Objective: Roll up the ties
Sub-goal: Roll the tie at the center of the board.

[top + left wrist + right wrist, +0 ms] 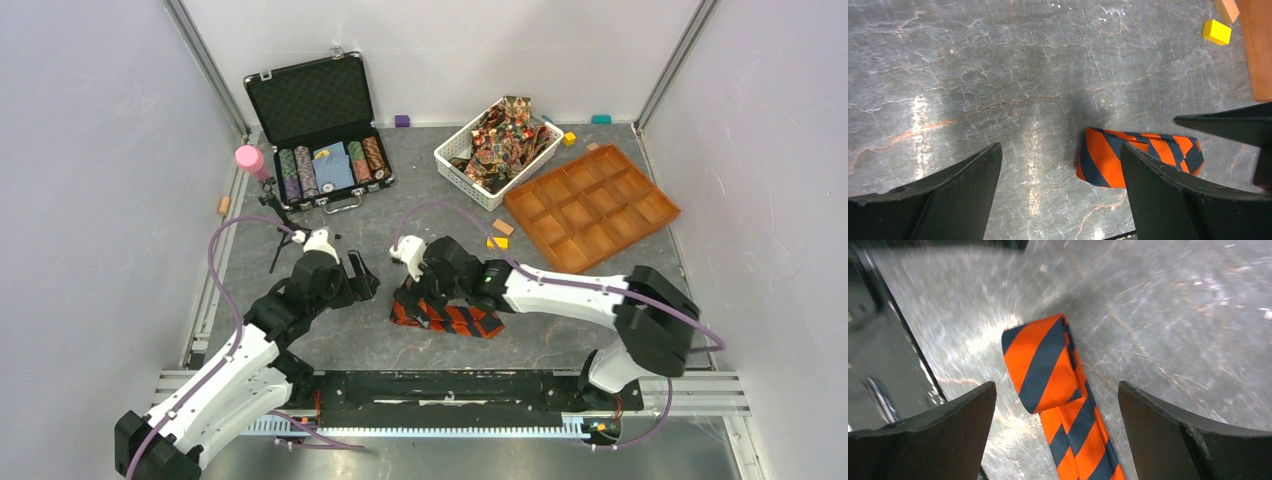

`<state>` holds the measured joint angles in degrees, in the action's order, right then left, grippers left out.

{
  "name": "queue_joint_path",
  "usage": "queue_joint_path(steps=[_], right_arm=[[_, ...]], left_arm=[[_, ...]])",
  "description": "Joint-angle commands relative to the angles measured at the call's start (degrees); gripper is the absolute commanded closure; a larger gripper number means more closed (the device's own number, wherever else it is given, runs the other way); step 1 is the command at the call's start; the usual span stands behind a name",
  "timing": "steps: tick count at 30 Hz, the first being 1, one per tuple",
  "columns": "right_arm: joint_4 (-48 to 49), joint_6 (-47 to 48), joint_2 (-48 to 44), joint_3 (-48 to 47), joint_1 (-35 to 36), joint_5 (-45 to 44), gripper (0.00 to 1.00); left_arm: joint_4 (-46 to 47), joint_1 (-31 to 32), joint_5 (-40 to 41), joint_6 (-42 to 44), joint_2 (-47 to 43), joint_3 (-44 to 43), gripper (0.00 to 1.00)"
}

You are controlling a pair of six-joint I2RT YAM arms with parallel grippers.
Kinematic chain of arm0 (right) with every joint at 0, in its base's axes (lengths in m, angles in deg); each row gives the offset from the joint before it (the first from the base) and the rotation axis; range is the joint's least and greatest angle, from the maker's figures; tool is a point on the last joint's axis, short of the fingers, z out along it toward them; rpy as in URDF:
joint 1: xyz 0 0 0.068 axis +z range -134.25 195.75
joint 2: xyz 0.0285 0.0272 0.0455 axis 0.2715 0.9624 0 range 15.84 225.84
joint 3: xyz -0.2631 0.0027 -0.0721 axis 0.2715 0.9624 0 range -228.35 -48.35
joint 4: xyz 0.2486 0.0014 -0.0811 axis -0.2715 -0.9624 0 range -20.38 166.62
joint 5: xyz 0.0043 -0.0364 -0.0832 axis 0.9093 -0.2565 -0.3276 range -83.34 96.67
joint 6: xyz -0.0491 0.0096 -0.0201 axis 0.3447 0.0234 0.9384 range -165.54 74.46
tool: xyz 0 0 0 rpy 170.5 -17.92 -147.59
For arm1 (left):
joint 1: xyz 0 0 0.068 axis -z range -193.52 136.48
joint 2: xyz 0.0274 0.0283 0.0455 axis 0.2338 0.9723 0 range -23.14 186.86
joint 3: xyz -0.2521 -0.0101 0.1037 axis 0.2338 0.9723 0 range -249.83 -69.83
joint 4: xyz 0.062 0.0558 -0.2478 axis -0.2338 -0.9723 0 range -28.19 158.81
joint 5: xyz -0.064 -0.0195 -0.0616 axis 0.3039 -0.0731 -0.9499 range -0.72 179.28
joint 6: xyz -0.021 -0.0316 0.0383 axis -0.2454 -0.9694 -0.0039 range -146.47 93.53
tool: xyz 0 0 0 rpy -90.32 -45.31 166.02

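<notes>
Centred beyond released right claw's fingertips: folded striped tie [1045, 362], touching neither side; left claw [1060, 147] released too.

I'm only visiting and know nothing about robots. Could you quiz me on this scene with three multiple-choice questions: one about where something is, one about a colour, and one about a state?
1. Where does the striped tie lie?
A. in the white basket
B. on the grey table
C. in the orange tray

2. What colours are its stripes?
A. green and white
B. pink and yellow
C. orange and dark blue

3. How is the black case?
A. lid shut
B. lid open
C. upside down

Answers:
1 B, it rests on the bare tabletop.
2 C, both wrist views show those stripes.
3 B, the raised lid leaves the chips inside on show.
</notes>
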<state>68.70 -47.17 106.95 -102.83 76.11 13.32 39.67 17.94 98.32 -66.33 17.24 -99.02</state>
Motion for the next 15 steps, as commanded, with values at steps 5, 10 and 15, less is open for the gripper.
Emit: queue_joint_path(steps=[5,10,15], right_arm=[[6.66,-34.22,-13.32,9.38,-0.32,-8.69,0.07],[20.01,-50.43,-19.23,21.26,-0.41,-5.60,0.35],[25.97,-53.32,-18.32,23.19,-0.41,-3.29,0.40]], left_arm=[[12.72,-0.32,-8.77,-2.09,0.84,5.01,0.08],[16.56,-0.26,-12.84,-2.46,1.63,6.98,0.10],[19.32,-0.26,-15.54,-2.90,1.42,8.98,0.13]])
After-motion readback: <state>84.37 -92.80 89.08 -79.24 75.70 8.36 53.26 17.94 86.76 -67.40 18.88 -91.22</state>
